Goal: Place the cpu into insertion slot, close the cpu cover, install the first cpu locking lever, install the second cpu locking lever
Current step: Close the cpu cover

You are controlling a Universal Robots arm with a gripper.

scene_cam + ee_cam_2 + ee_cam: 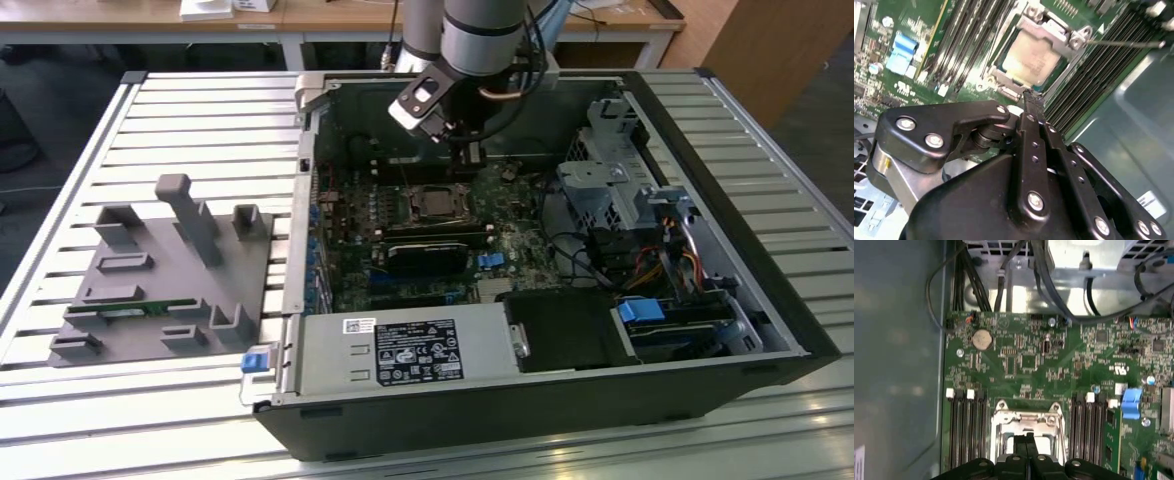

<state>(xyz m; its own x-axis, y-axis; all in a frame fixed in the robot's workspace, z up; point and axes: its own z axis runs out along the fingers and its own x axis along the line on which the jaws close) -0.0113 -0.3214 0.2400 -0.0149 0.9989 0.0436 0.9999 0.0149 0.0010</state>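
The cpu (pixel 1033 59) lies flat in the insertion slot (pixel 434 203) on the green board, its dull silver top showing. The cpu cover (pixel 1050 29) is a silvery frame lying down around the chip; in the first wrist view its rim (pixel 1004 417) sits just beyond the fingertips. A thin metal locking lever (pixel 1124 44) sticks out sideways from one corner of the socket. My gripper (pixel 466 158) hangs above the board just behind the socket. Both wrist views show its black fingers (pixel 1029 130) pressed together, shut, with nothing between them.
The open computer case (pixel 787 300) lies on a slatted table. Black memory slots (pixel 966 425) flank the socket. Cables (pixel 1044 270) and a drive cage (pixel 614 180) crowd the exterior view's right. A power supply (pixel 400 350) sits in front. A grey fixture block (pixel 160 270) stands outside the case.
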